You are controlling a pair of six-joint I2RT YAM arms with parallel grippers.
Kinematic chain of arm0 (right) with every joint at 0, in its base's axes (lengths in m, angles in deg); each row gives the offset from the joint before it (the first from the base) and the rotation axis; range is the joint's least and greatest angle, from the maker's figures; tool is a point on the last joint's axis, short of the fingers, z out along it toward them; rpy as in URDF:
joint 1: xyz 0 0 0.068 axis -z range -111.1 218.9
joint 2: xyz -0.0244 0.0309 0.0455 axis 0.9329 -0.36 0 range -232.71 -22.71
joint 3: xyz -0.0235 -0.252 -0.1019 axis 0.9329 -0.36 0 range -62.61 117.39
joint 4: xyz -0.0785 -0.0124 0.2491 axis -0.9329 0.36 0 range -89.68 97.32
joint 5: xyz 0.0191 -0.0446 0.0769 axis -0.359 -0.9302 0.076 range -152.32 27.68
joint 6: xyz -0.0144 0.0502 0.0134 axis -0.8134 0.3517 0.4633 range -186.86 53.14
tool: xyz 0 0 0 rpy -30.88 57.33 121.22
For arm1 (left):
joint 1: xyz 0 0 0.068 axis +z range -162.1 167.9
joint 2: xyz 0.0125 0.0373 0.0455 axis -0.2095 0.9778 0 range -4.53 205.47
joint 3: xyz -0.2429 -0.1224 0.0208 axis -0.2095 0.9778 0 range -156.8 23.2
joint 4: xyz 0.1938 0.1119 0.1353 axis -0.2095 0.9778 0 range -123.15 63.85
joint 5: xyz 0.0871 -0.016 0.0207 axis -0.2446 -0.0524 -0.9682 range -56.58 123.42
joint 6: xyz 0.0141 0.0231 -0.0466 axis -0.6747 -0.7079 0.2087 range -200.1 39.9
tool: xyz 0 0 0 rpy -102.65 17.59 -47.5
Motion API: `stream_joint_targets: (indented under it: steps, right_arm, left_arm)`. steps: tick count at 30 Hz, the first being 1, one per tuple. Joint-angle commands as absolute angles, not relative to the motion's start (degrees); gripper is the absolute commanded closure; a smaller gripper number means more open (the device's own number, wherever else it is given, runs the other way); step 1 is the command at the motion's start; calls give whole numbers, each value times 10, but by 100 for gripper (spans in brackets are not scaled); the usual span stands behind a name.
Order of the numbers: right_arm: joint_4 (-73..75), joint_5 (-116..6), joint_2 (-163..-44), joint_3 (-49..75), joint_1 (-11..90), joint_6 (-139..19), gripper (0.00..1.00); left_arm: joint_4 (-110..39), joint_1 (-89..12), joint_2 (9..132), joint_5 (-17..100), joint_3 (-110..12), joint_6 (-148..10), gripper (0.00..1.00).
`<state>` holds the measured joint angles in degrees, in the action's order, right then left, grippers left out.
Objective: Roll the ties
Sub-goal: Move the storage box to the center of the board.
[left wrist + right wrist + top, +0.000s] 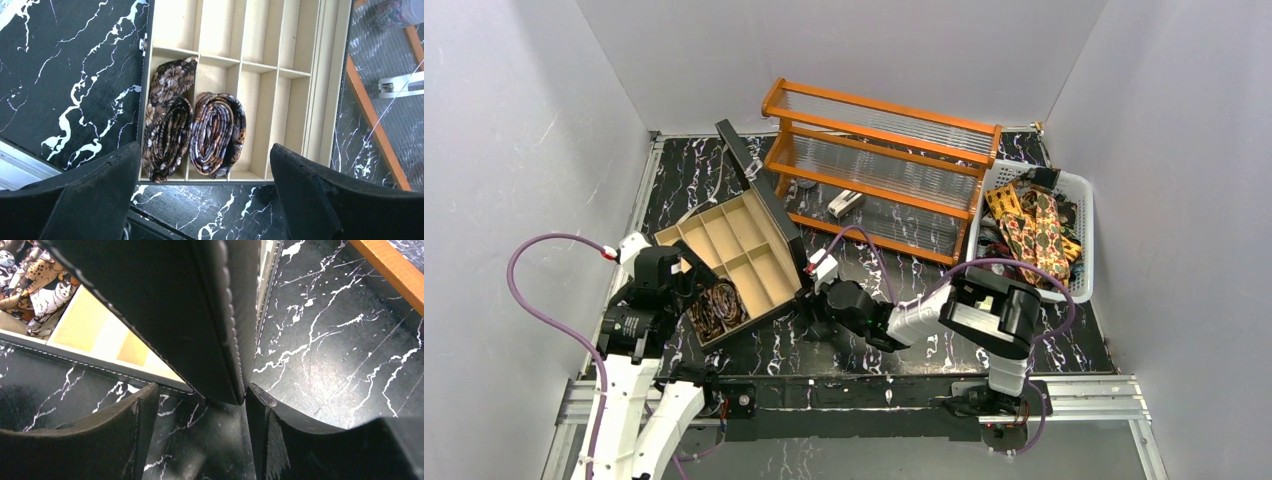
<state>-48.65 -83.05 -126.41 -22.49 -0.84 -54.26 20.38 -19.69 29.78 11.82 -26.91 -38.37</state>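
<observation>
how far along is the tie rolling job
Done: two rolled ties sit in adjacent compartments of the divided box. In hand: no tie; the left gripper hangs open above them, the right gripper straddles the edge of the box lid. Left: several unrolled ties lie in the white basket.

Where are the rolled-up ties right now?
In the top view they are on the left: the two rolled ties sit side by side in neighbouring compartments at the near end of the open divided box.

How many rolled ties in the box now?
2. One rolled tie in a corner compartment of the box, second rolled tie in the compartment beside it. Other visible compartments empty.
</observation>
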Motion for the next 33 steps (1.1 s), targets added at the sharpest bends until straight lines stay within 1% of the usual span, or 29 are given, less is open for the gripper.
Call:
stream_joint_targets:
  steps: [1,3,7,10,14,18,22,25,28,33]
  right_arm:
    - [-510,-871,-1279,-162,-1,-514,30]
    - [-463,-858,-1283,-140,10,-482,31]
    - [-443,-807,-1277,-130,35,-440,32]
    - [-396,-775,-1284,-100,54,-409,34]
    - [-397,-753,-1305,-80,55,-395,36]
    - [-389,-747,-1311,-70,55,-394,35]
    - [-376,-746,-1296,-68,55,-408,32]
    - [-362,-746,-1280,-76,55,-412,24]
    - [-354,-739,-1260,-85,55,-418,21]
    - [-326,-739,-1219,-86,55,-441,12]
  left_arm:
    - [199,-195,318,129,-269,-389,2]
    - [189,-195,324,151,-251,-389,2]
    - [162,-195,328,210,-224,-393,2]
    - [145,-195,323,253,-203,-392,2]
    - [143,-195,327,304,-196,-383,2]
    - [148,-195,334,386,-170,-377,2]
    - [147,-195,335,427,-121,-358,2]
    - [144,-195,329,441,-112,-342,2]
    - [148,-195,323,452,-92,-331,2]
    - [135,-195,326,399,-62,-322,2]
